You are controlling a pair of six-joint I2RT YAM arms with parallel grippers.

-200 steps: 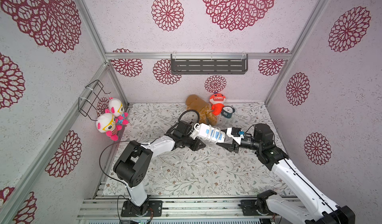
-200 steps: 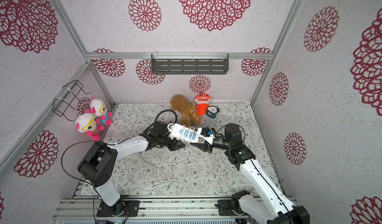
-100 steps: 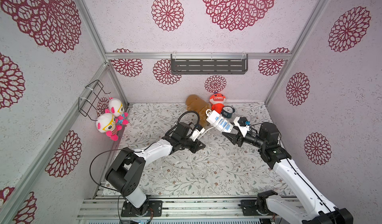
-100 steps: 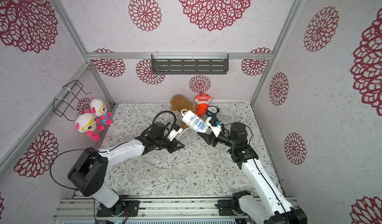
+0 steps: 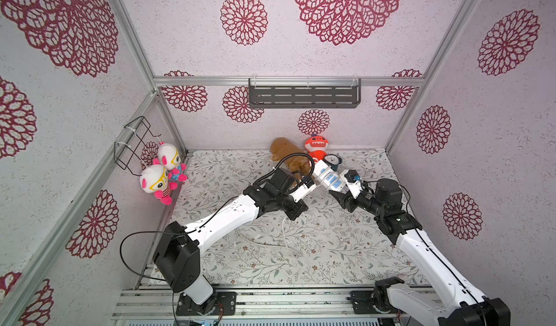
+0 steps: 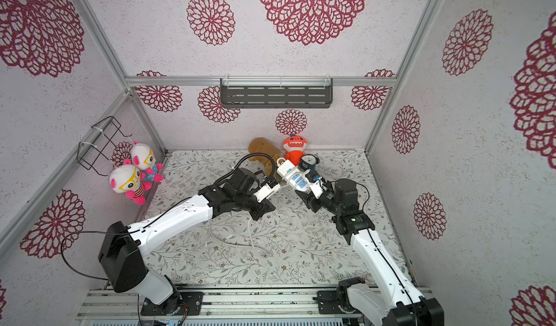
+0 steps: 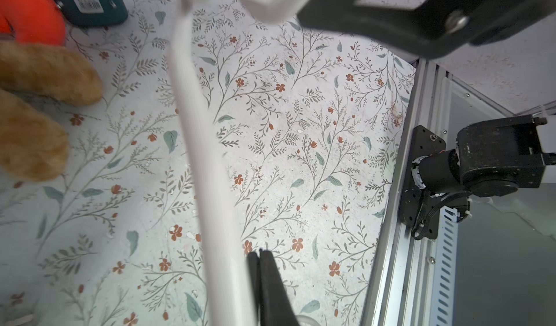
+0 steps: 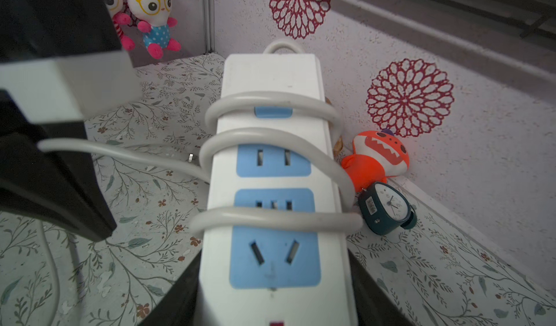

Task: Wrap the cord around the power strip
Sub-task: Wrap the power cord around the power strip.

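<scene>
Right tool (image 5: 340, 190) clamps the power strip's (image 5: 326, 175) end, raised tilted above the worktop (image 5: 331, 249) near the orange plush (image 5: 316, 147), cord (image 8: 270, 216) looped thrice round it, left tool (image 5: 311, 185) pinched tight on the cord.

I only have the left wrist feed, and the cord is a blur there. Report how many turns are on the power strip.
Observer: Three turns of the cord cross the socket face of the power strip in the right wrist view.
Operator: Name what holds the strip.
Observer: The right gripper is shut on one end of it.
Operator: Report the leftover cord.
Observer: A loose length lies on the mat in both top views.
</scene>
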